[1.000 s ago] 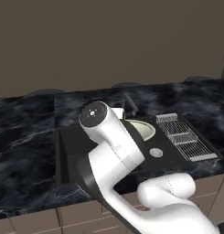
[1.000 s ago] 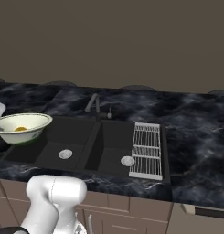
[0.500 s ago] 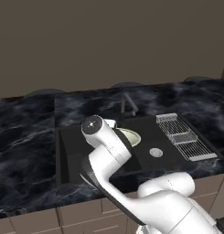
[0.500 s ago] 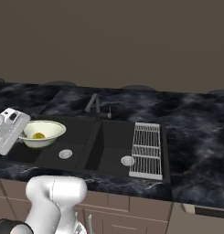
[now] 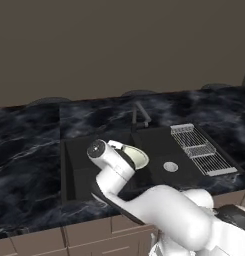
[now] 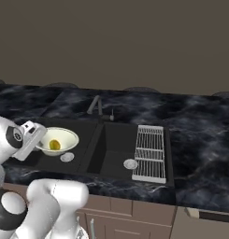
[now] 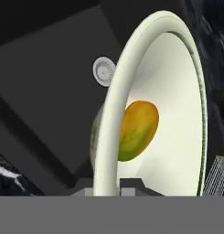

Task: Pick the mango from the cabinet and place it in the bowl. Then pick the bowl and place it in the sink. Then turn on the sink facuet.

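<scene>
My gripper [image 7: 107,187] is shut on the rim of the cream-white bowl [image 7: 177,114], which hangs tilted over the left basin of the black sink [image 7: 49,91]. The yellow-orange mango [image 7: 137,129] lies inside the bowl. In the right base view the bowl [image 6: 60,138], with the mango [image 6: 54,145] in it, sits just above the left basin's drain, and the gripper [image 6: 39,141] grips its left edge. In the left base view the hand hides most of the bowl [image 5: 136,155]. The dark sink faucet [image 6: 96,105] stands behind the divider between the basins.
A ribbed metal drain rack [image 6: 150,151] lies along the right side of the sink. The right basin [image 6: 119,150] has a round drain [image 6: 130,164]. Dark marble counter [image 6: 200,140] surrounds the sink. My white arm [image 5: 159,210] fills the foreground in the left base view.
The bowl with the mango has travelled from over the counter at the sink's left edge to lower down, over the left basin. The gripper has stayed shut on its rim.
</scene>
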